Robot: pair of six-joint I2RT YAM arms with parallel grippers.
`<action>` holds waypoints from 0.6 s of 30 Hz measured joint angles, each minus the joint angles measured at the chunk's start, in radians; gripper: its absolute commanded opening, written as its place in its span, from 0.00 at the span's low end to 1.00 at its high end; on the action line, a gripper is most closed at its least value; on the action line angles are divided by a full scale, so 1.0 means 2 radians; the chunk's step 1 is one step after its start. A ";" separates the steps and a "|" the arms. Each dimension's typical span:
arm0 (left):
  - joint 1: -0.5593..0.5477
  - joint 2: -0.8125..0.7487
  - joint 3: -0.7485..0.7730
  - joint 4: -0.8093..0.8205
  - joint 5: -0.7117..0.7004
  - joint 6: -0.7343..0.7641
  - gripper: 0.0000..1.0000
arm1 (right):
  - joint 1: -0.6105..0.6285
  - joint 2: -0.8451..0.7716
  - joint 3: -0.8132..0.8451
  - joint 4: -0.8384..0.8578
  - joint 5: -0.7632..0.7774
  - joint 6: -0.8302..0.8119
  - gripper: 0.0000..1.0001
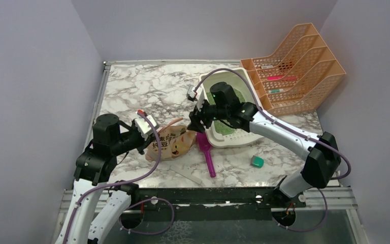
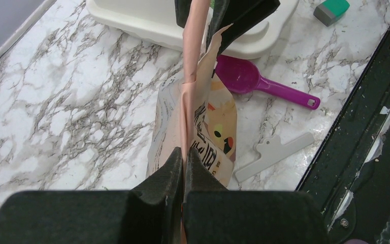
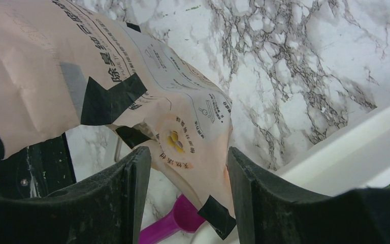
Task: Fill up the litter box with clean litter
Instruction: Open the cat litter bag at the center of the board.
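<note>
The cream-white litter box [image 1: 227, 74] sits at the table's middle right with green litter [image 1: 225, 128] in it. A tan paper bag [image 1: 172, 143] is held up just left of it. My left gripper [image 1: 150, 134] is shut on the bag's pink top edge, seen edge-on in the left wrist view [image 2: 183, 157]. My right gripper [image 1: 195, 122] hangs open over the bag's other end by the box's near-left corner. In the right wrist view [image 3: 188, 155] a taped corner of the bag [image 3: 81, 61] lies between its jaws, not pinched. The box rim [image 3: 345, 147] shows beside it.
A magenta scoop [image 1: 206, 152] lies between the bag and the box, bowl under the bag's end. A flat white clip [image 2: 274, 152] lies near the front edge. A teal block [image 1: 257, 161] sits front right. An orange mesh rack [image 1: 294, 66] stands at the back right.
</note>
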 measured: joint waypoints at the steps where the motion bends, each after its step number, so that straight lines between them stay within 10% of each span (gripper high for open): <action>1: 0.000 0.000 0.000 0.000 0.000 0.000 0.00 | 0.000 0.001 0.000 0.000 0.000 -0.001 0.60; 16: 0.000 -0.013 -0.002 -0.001 0.000 -0.008 0.00 | 0.006 0.065 0.039 0.002 -0.012 0.002 0.52; 18: 0.000 -0.014 -0.002 -0.002 0.000 -0.010 0.00 | 0.013 0.067 0.040 0.003 -0.014 0.003 0.30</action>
